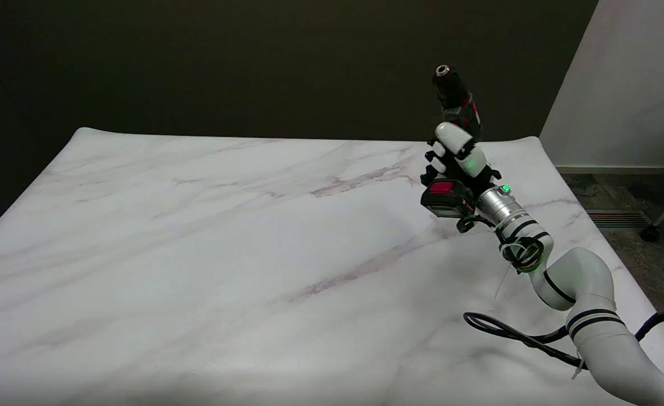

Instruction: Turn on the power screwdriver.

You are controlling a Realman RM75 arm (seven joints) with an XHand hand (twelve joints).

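Your right hand grips the screwdriver, fingers wrapped round its handle, chuck toward 12 o'clock. Squeeze the trigger steadily without loosening the wrap.

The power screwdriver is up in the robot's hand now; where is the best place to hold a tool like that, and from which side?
By the handle, as the right hand does now. The power screwdriver points its nose up and away, its battery block at the bottom, so the narrow handle between them fits the fingers. Coming from the right side probably leaves a finger near the trigger, which is hidden here.
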